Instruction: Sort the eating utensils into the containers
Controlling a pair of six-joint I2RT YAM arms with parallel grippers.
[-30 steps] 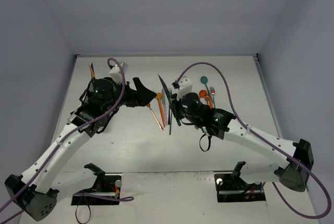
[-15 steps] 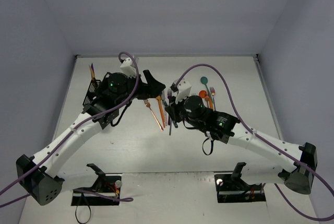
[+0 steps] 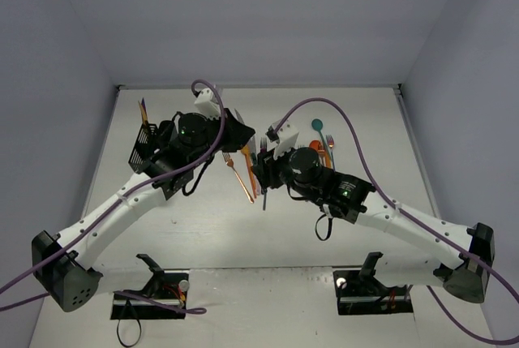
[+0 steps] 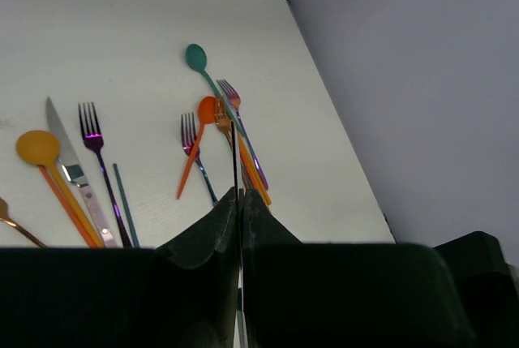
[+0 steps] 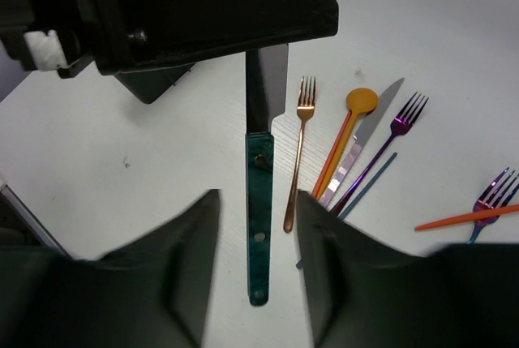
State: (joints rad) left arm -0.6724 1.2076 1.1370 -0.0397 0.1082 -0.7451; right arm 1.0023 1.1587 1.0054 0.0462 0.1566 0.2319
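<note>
My left gripper (image 3: 245,134) is shut on the blade of a teal-handled knife (image 5: 259,202), which it holds above the table. In the left wrist view the knife shows edge-on as a thin dark line (image 4: 235,149) between the shut fingers (image 4: 241,195). My right gripper (image 5: 257,195) is open, with one finger on each side of the teal handle and not touching it; it also shows in the top view (image 3: 262,172). The black wire-mesh caddy (image 3: 143,143) stands at the far left with one utensil upright in it.
Loose utensils lie on the table: a copper fork (image 5: 303,121), an orange spoon (image 5: 359,101), an iridescent knife (image 5: 369,133), purple forks (image 5: 401,119), and a teal spoon (image 4: 196,58). Walls close the table on three sides.
</note>
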